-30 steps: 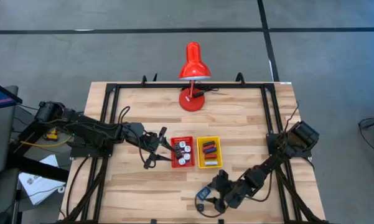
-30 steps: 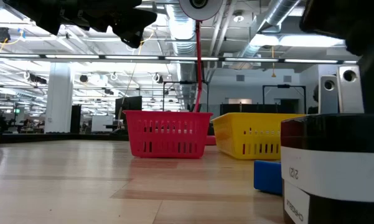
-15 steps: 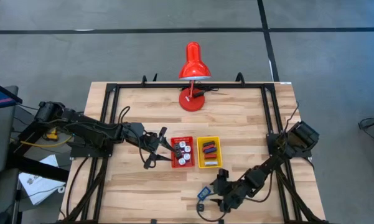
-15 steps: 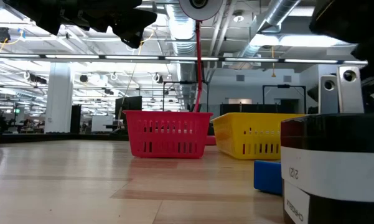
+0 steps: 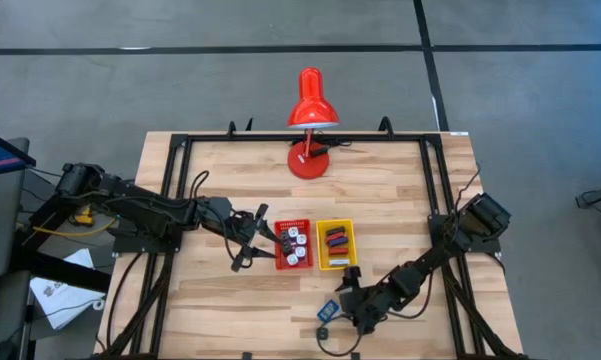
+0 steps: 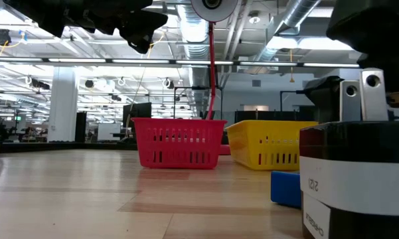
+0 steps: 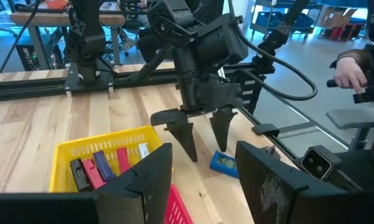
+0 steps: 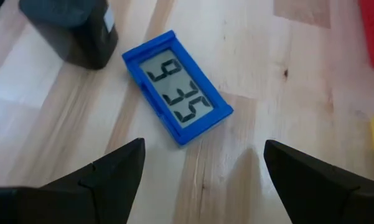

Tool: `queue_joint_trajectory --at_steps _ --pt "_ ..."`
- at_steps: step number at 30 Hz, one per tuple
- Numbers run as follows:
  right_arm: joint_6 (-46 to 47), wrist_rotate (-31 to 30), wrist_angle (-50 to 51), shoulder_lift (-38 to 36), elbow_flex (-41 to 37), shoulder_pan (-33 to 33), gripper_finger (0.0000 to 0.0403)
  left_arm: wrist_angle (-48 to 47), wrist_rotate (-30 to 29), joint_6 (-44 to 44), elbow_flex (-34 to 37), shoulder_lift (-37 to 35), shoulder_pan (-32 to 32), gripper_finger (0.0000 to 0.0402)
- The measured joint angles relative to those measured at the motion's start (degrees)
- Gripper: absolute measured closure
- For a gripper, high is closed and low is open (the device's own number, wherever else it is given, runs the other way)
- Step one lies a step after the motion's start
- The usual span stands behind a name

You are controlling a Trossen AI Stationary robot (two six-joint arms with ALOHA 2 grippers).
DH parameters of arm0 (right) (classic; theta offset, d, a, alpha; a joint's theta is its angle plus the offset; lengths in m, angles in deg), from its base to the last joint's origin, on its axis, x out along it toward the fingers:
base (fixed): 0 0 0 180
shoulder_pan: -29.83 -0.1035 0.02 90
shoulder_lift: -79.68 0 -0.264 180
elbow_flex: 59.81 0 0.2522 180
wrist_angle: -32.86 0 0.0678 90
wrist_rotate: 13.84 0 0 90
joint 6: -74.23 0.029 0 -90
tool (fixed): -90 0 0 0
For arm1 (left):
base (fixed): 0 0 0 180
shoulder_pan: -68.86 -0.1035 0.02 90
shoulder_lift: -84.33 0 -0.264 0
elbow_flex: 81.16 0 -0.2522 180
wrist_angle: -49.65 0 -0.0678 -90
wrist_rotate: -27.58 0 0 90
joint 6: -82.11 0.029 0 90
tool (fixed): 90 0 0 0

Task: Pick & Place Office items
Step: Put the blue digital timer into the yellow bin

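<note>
Reaching step, judging by the pose: right gripper [image 7: 202,134] hovering above blue clock [image 8: 177,94] flat on the table near yellow tray [image 5: 335,245], jaws wide, empty; next, lower astride, close; left gripper [image 5: 248,240] parked beside red tray [image 5: 292,243], jaws spread, empty.

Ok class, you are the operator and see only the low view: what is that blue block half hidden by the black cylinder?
Observer: A blue clock, lying flat and face up on the table; its display reads 9 3 5.
Operator: Is the right gripper holding it?
Observer: No. The right gripper is open, and the clock lies ahead of its fingers, untouched.
Operator: What is inside the yellow tray?
Observer: The yellow tray holds red, blue and black flat pieces.
Operator: And the other arm?
Observer: The left gripper waits open beside the red tray.
</note>
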Motion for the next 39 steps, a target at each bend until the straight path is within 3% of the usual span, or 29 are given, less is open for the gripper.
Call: queue_joint_trajectory --at_steps 10,39 --pt "-5.7 11.99 -6.78 -0.09 -2.26 5.19 0.0081 1.28 -1.25 0.0 -0.04 0.0 0.0 0.023" --pt "-7.27 12.36 -5.77 -0.96 -0.55 5.21 0.0081 1.25 -1.42 0.17 -0.04 0.0 0.01 0.023"
